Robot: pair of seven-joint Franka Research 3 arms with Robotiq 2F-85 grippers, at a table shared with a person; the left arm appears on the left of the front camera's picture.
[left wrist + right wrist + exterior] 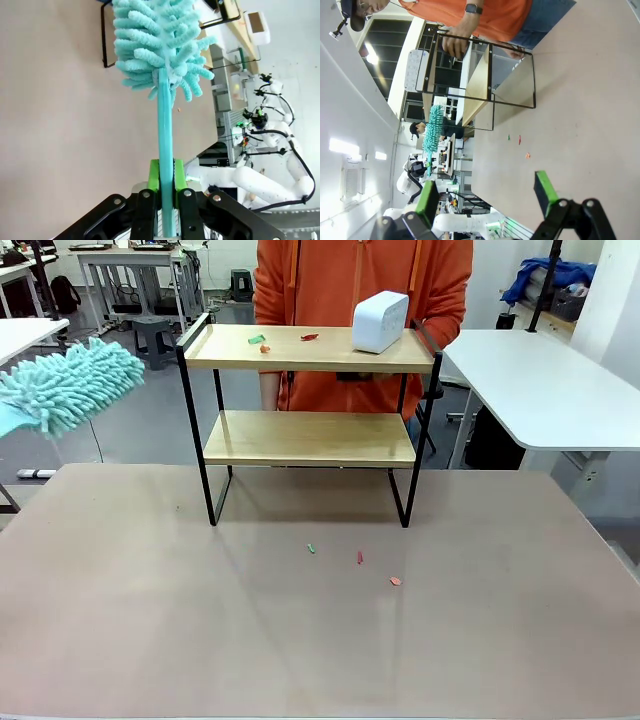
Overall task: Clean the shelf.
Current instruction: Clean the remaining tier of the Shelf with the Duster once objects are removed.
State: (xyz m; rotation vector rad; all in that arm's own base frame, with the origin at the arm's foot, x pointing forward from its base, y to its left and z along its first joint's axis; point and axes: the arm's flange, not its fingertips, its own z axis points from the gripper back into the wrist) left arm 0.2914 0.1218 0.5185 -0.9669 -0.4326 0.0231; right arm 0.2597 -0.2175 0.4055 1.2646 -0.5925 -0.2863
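From the front, the shelf (pixel 308 438) stands at the counter's (pixel 150 620) far middle — one white box (pixel 380 322) and three scraps (pixel 309 337) on its top board, three more on the counter before it. The left wrist view has the left gripper (pixel 167 176) clamped on the handle of one teal duster (pixel 157 45). The right wrist view shows the right gripper (pixel 486 194) spread wide — holding nothing.

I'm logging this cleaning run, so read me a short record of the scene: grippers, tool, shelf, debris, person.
left gripper: shut on the duster handle
duster: teal, fluffy head raised to the left of the shelf, apart from it
right gripper: open, holding nothing
shelf: stands on the brown table
top board: white box and small scraps
tabletop scraps: three, in front of the shelf
person: orange top, behind the shelf
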